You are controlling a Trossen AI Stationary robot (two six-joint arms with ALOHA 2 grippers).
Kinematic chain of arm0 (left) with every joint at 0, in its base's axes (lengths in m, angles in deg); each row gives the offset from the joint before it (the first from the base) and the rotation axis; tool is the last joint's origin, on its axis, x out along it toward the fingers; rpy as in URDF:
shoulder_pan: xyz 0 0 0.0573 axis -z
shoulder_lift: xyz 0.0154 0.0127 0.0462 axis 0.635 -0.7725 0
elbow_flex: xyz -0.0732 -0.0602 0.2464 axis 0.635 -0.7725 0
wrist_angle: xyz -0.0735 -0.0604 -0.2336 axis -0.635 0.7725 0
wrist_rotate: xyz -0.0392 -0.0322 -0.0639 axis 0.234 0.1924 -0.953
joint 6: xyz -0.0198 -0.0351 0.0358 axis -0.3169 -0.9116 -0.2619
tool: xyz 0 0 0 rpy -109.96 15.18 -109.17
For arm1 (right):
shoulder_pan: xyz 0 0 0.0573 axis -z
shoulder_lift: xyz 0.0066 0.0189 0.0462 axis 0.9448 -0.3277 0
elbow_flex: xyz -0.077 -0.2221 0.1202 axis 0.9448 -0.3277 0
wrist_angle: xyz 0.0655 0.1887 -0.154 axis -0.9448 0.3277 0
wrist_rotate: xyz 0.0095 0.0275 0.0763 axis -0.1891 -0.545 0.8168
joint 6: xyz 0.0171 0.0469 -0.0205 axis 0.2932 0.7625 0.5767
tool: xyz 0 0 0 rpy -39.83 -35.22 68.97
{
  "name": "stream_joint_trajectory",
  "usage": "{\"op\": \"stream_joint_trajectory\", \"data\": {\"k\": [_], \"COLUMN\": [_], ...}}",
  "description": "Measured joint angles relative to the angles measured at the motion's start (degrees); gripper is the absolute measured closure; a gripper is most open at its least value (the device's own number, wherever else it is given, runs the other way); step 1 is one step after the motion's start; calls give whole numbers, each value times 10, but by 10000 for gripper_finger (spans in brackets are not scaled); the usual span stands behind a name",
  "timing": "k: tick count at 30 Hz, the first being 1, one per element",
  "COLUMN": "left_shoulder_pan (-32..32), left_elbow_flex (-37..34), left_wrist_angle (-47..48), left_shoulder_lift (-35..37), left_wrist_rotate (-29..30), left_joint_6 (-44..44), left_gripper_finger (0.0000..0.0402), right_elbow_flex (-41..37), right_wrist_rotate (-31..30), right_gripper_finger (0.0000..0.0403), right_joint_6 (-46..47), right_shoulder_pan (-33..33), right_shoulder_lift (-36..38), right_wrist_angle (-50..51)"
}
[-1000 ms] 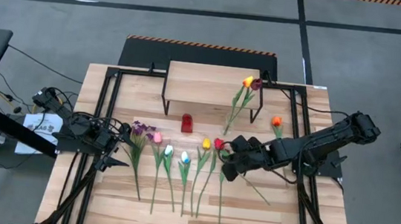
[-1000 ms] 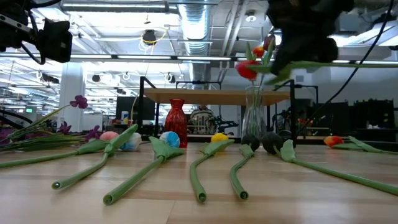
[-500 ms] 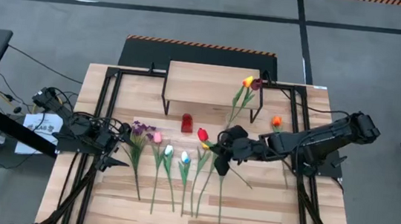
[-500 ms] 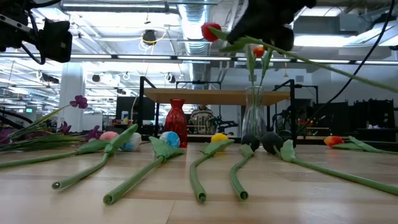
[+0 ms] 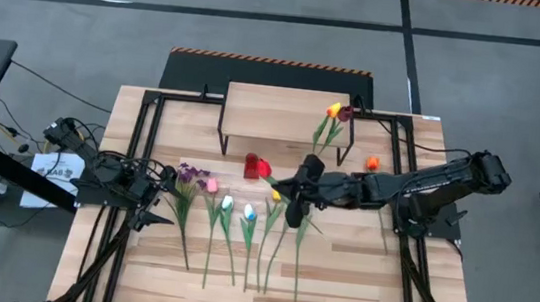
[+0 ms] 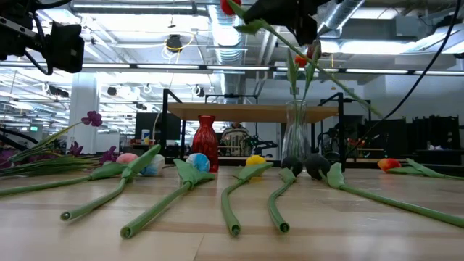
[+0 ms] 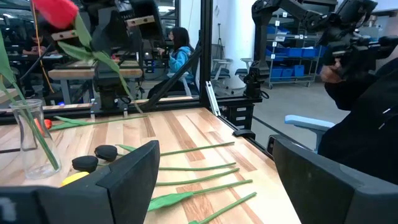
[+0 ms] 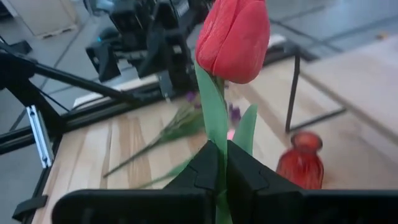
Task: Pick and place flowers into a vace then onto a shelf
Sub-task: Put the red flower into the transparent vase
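My right gripper (image 5: 291, 185) hovers over the table's middle, shut on a red tulip (image 8: 235, 37) whose bloom (image 5: 264, 169) hangs next to the small red vase (image 5: 251, 166). A clear glass vase (image 6: 295, 138) with a few flowers (image 5: 334, 110) stands just right of it, in front of the shelf (image 5: 284, 112). Several more flowers (image 5: 242, 224) lie in a row on the table, stems toward the near edge. My left gripper (image 5: 149, 204) waits open at the table's left, holding nothing. My right gripper pinches the red tulip's stem (image 8: 216, 134) between its two fingers, a little below the bloom, where the leaves start. The fingers come from the table's right, slanting slightly down. The tulip is lifted clear, bloom ahead of the fingertips, its long stem (image 6: 348, 98) trailing down behind.
A lone orange flower (image 5: 372, 164) lies at the right. Purple sprigs (image 5: 187, 175) lie close to my left gripper. Black frame rails (image 5: 139, 157) run along both sides of the table. Bare wood shows near the front edge (image 5: 336, 289).
My right gripper has risen and gone toward the table's left and far side while rolling and tipping up toward level. The red tulip went with it: its stem, which was already off the table, is now held higher, and the bloom has swung over beside the red vase.
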Motion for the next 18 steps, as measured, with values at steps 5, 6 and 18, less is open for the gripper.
{"op": "stream_joint_trajectory", "data": {"k": [5, 6, 18], "left_shoulder_pan": [0, 0, 0], "left_elbow_flex": [0, 0, 0], "left_wrist_angle": [0, 0, 0], "left_shoulder_lift": [0, 0, 0], "left_wrist_rotate": [0, 0, 0], "left_joint_6": [0, 0, 0], "left_gripper_finger": [99, 99, 99], "right_elbow_flex": [2, 5, 24], "right_wrist_rotate": [0, 0, -21], "right_gripper_finger": [392, 391, 392], "right_joint_6": [-48, -57, -143], "right_shoulder_pan": [0, 0, -1], "right_shoulder_lift": [5, 8, 78], "right_wrist_angle": [-30, -29, -27]}}
